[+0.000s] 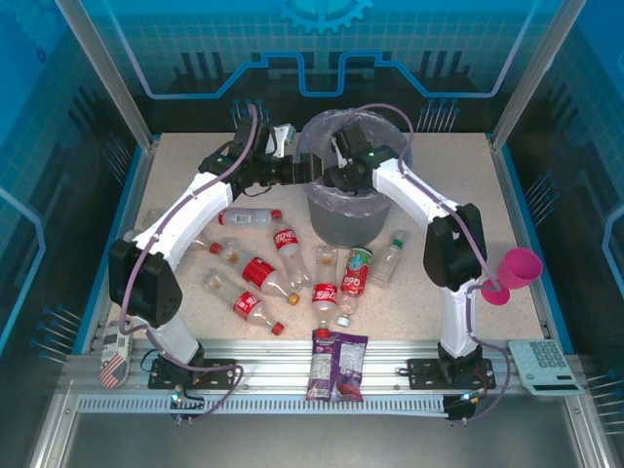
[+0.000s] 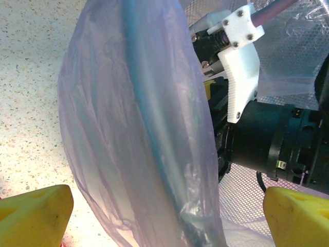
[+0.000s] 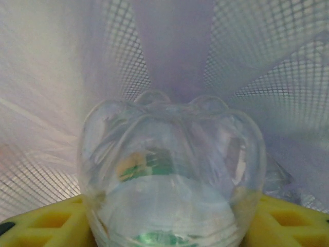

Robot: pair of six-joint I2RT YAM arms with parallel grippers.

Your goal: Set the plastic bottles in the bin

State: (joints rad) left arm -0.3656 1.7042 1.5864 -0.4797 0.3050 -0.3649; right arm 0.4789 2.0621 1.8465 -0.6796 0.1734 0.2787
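Bright, even overhead light, soft shadows; wrist views soft-focus up close, backlit glow thru bin liner (image 2: 128, 128).

grey round bin (image 1: 336, 222) with a lilac bag (image 2: 139, 128) stands upright at the far middle of the table (image 1: 409, 312). about ten bottles (image 1: 259, 274), mostly red-labelled, lie scattered before it. one clear bottle (image 3: 172, 175) is inside it, base showing.

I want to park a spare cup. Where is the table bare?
Bare table: the far right corner, between the bin and the right edge, and the far left corner behind the left arm. Crowded: the middle, between the two arms, where the plastic bottles lie in front of the bin.
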